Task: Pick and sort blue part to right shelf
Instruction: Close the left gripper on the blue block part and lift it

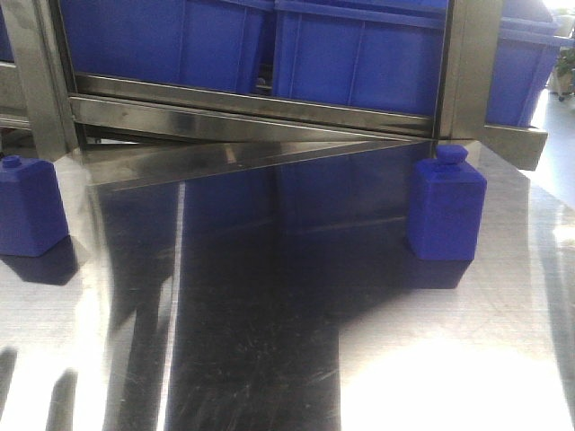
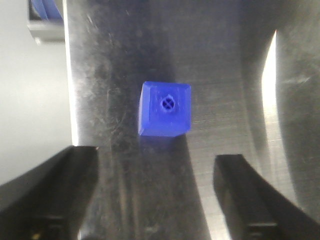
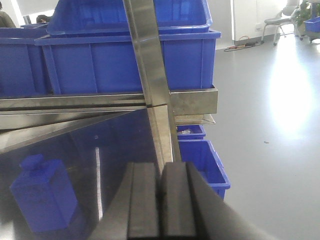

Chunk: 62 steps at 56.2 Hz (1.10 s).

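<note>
The left claw (image 2: 155, 167) hung wide open, its fingers (image 2: 60, 190) touching nothing, above a blue part (image 2: 165, 109) that stood upright on the counter (image 2: 225, 75), knob up, near the counter's edge. The right claw (image 3: 160, 200) was closed on nothing, its pads pressed together. To its left a second part (image 3: 42, 195) stood upright on the counter, just before the shelf (image 3: 150, 75) with its blue bins (image 3: 125, 65).

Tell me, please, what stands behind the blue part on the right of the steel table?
A steel upright of the right shelf rises just behind the blue part, with blue bins on the tier above. Whatever lies lower behind the part is covered by it.
</note>
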Each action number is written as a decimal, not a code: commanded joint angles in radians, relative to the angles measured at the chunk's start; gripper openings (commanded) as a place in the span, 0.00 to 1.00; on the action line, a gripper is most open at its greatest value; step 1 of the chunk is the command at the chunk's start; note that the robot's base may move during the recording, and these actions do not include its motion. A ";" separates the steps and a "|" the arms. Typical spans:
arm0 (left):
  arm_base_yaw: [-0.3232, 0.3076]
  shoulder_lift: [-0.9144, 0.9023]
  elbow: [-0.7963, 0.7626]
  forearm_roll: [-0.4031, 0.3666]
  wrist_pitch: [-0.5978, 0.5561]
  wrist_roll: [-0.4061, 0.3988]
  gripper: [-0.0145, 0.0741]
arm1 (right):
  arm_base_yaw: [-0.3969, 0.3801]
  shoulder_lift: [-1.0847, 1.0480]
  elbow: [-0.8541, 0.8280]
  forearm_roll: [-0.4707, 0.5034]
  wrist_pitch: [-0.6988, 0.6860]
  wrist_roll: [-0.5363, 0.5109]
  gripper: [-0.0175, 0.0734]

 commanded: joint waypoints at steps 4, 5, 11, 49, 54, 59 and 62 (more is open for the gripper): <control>0.002 0.078 -0.111 -0.042 0.003 0.004 0.91 | -0.006 -0.012 -0.007 -0.003 -0.086 -0.007 0.26; 0.002 0.091 -0.118 -0.049 0.003 0.004 0.92 | -0.006 -0.012 -0.007 -0.003 -0.086 -0.007 0.26; -0.003 0.148 -0.134 -0.086 0.003 0.004 0.93 | -0.006 -0.012 -0.007 -0.003 -0.086 -0.007 0.26; -0.085 0.382 -0.135 -0.012 -0.053 0.013 0.93 | -0.006 -0.012 -0.007 -0.003 -0.086 -0.007 0.26; -0.085 0.395 -0.135 -0.012 -0.031 0.013 0.93 | -0.006 -0.012 -0.007 -0.003 -0.086 -0.007 0.26; -0.085 0.398 -0.135 -0.012 -0.024 0.013 0.92 | -0.006 -0.012 -0.007 -0.003 -0.086 -0.007 0.26; -0.085 0.398 -0.135 -0.012 -0.024 0.013 0.89 | -0.006 -0.012 -0.007 -0.003 -0.086 -0.007 0.26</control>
